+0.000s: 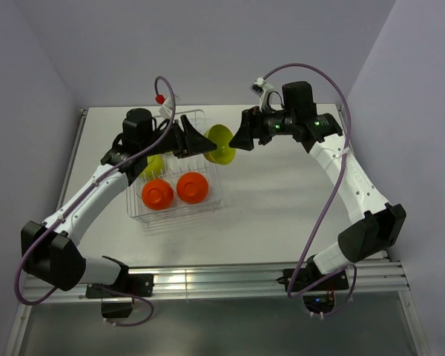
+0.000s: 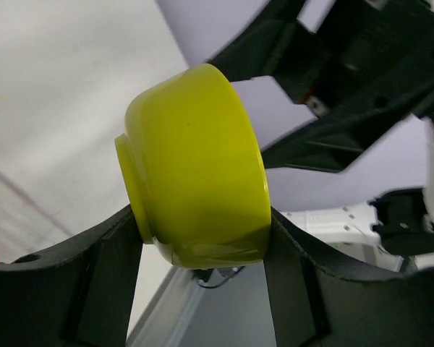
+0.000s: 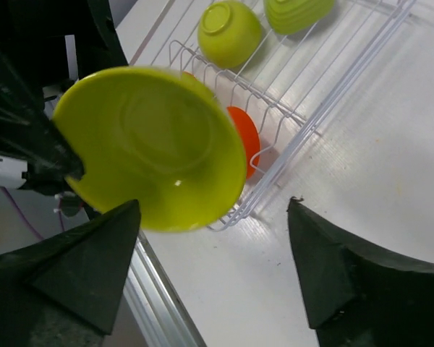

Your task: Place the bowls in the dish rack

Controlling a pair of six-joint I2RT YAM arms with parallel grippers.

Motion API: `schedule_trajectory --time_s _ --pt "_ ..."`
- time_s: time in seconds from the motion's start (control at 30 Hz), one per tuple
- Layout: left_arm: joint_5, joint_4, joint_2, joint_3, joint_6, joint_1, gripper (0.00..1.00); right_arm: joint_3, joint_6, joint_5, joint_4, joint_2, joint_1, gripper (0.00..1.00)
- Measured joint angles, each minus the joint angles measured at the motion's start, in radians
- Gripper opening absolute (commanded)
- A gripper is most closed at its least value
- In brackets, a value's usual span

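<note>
A lime green bowl hangs in the air just right of the dish rack. My left gripper is shut on it, and in the left wrist view the bowl sits wedged between the two black fingers. My right gripper faces it from the right with its jaws wide open. In the right wrist view the bowl's hollow shows above the left finger, with nothing between the fingers. Inside the rack lie two orange-red bowls and two green ones.
The right wrist view shows two green bowls upside down in the rack and part of an orange one. The white tabletop stretches right of the rack. An aluminium rail runs along the near edge.
</note>
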Motion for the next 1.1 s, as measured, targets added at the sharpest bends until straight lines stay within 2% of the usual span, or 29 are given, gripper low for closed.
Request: schedule_trajectory --time_s 0.03,0.27,0.47,0.77,0.93,1.1 --pt "-0.015 -0.018 0.000 0.000 0.011 0.009 0.00 0.000 -0.002 0.008 0.000 0.000 0.000 1.00" --pt "-0.221 -0.245 0.032 0.078 0.168 0.044 0.00 0.000 0.013 0.054 0.002 0.000 -0.021 1.00" --pt "-0.531 -0.398 0.095 0.196 0.285 0.037 0.00 0.000 0.027 0.063 0.002 0.000 -0.072 1.00" --pt "-0.991 -0.521 0.213 0.272 0.371 -0.043 0.00 0.000 0.030 0.062 0.002 0.000 -0.082 1.00" --pt "-1.147 -0.549 0.309 0.309 0.421 -0.113 0.00 0.000 0.030 0.062 0.001 0.000 -0.082 1.00" --pt "-1.257 -0.588 0.392 0.353 0.443 -0.130 0.00 0.000 0.026 0.062 0.001 0.000 -0.082 1.00"
